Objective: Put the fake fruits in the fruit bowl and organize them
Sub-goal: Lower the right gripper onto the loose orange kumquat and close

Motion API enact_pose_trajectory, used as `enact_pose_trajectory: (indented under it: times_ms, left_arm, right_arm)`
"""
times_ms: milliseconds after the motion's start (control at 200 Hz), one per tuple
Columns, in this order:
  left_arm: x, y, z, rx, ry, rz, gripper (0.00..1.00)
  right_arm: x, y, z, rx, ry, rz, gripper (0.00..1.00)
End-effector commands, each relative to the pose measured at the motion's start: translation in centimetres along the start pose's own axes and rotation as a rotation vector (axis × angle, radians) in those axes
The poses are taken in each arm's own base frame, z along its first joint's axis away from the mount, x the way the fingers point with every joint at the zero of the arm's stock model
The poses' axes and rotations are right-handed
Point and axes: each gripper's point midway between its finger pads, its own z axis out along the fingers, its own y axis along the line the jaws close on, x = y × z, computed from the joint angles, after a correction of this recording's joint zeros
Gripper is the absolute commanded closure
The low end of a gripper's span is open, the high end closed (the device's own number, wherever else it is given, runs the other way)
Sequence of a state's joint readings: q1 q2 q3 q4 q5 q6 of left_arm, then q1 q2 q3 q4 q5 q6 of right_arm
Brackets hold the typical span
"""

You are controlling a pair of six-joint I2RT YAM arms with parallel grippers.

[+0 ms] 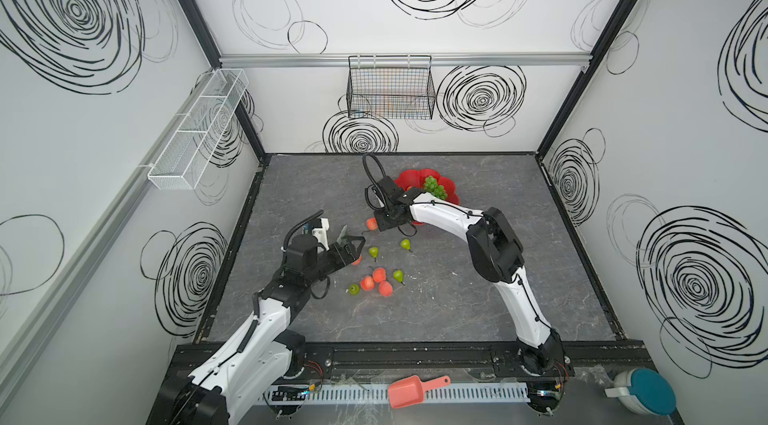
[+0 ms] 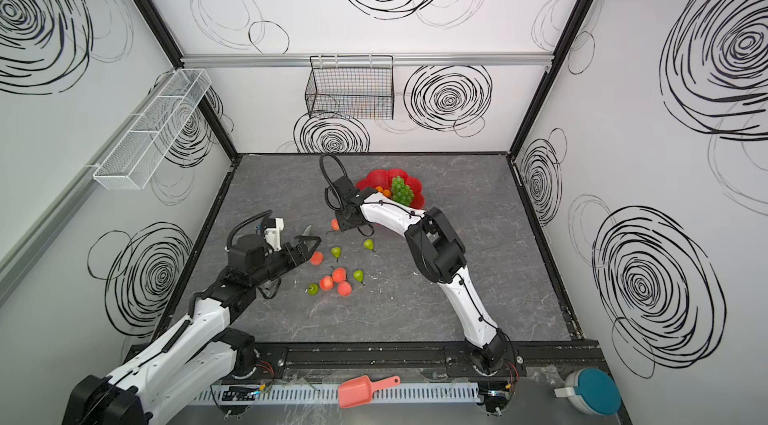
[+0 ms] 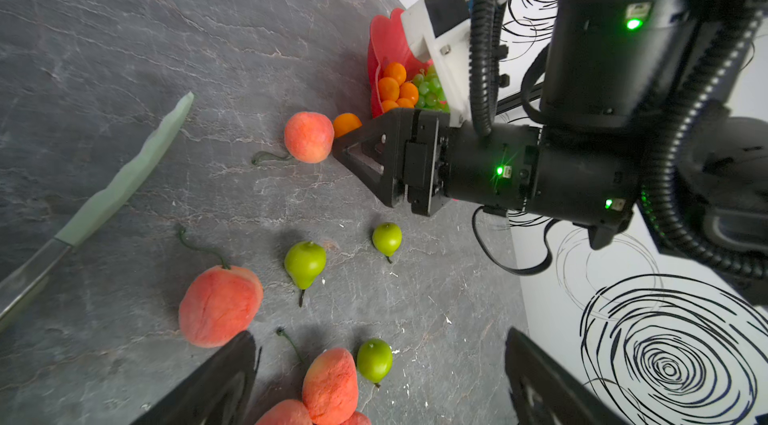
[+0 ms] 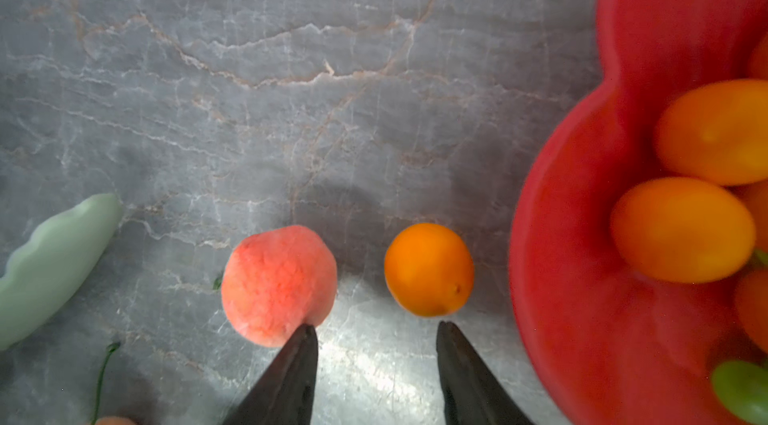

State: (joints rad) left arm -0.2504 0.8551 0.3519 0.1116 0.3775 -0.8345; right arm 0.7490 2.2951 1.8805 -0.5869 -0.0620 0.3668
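Note:
The red fruit bowl (image 1: 409, 176) (image 2: 374, 177) (image 4: 582, 277) stands at the back of the table and holds green grapes (image 1: 434, 187) and several oranges (image 4: 681, 229). My right gripper (image 4: 376, 326) hangs open just left of the bowl, nothing between its fingers. Ahead of it on the table lie a loose orange (image 4: 429, 269) and a peach (image 4: 278, 283); one fingertip is at the peach's edge. My left gripper (image 3: 379, 331) (image 1: 355, 250) is open above the loose fruit. Four peaches (image 1: 379, 274) and several green pears (image 1: 373, 251) lie mid-table.
A pale green knife-like thing (image 3: 124, 178) lies on the table beside the left gripper. A black wire basket (image 1: 390, 88) hangs on the back wall and a white mesh basket (image 1: 199, 128) on the left wall. A salmon-pink scoop (image 1: 411, 390) lies on the front rail.

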Motion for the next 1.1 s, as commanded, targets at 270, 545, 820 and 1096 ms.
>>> enact_pose_trajectory:
  times_ms: [270,545,820,1096]
  left_arm:
    - [-1.7,-1.8,-0.1,0.053,-0.044,0.039,0.04]
    - [-1.7,-1.8,0.0,0.054,-0.041,0.039,0.04]
    - [-1.8,-1.8,0.1,0.052,-0.041,0.044,0.04]
    - [-1.7,-1.7,0.1,0.049,-0.042,0.043,0.04]
  right_arm:
    - [-1.9,-1.6,0.2,0.076,-0.017,0.039,0.51]
    - [-3.3,-2.5,1.0,0.113,-0.029,0.039,0.51]
    - [-4.3,-3.0,2.2,0.102,-0.037,0.033,0.50]
    - [-5.0,-1.7,2.6,0.040,-0.060,-0.004,0.49]
